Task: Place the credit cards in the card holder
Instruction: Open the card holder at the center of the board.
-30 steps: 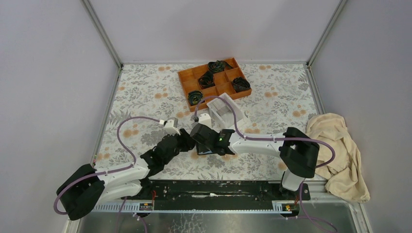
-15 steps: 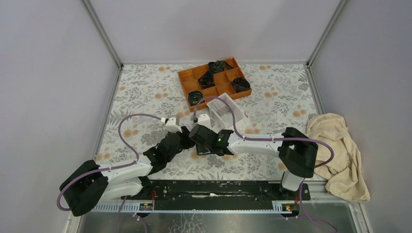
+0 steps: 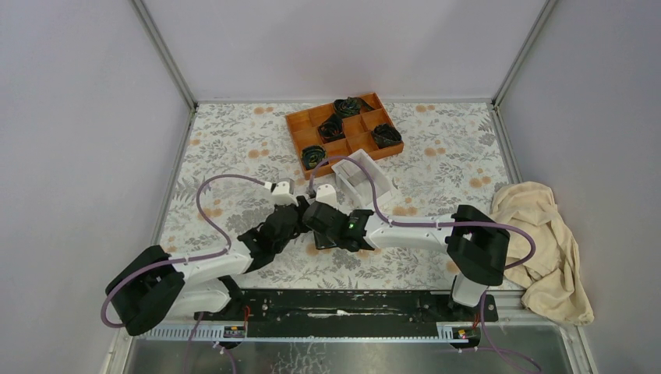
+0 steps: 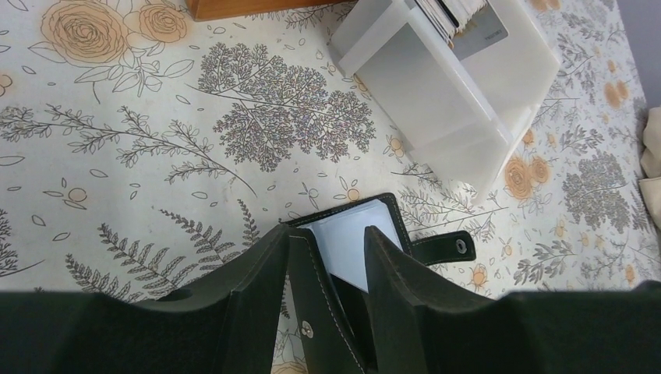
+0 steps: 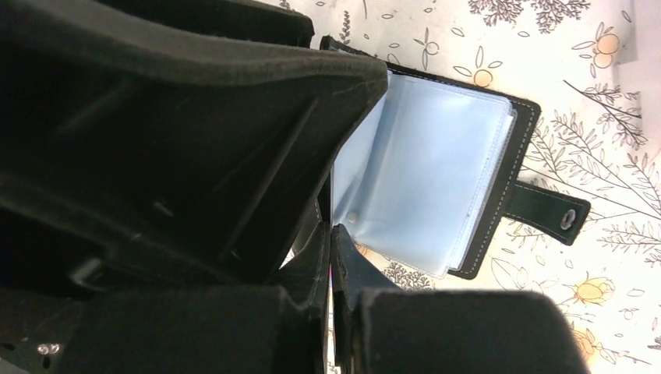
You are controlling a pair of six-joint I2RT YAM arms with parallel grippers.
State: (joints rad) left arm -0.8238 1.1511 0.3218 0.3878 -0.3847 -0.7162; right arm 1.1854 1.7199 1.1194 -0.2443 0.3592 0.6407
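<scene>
The black card holder (image 4: pixel 355 238) lies open on the flowered table, its bluish clear pockets (image 5: pixel 429 179) facing up and its snap strap (image 5: pixel 546 214) out to the side. Its cover flap stands upright. My right gripper (image 5: pixel 331 234) is shut on the edge of that flap. My left gripper (image 4: pixel 327 234) is open, its jaws astride the same flap: one finger rests against it, the other stands apart. In the top view both grippers (image 3: pixel 309 222) meet over the holder (image 3: pixel 323 243). The credit cards (image 4: pixel 464 19) stand in the white box (image 4: pixel 436 93) behind.
The orange compartment tray (image 3: pixel 355 140) with black coiled items sits at the back, just beyond the white box (image 3: pixel 374 183). A beige cloth (image 3: pixel 542 241) lies bunched at the right edge. Grey walls close in the table on three sides.
My left arm has edged slightly forward, keeping its gripper beside the right gripper at the card holder. The right gripper has stayed at the holder.
</scene>
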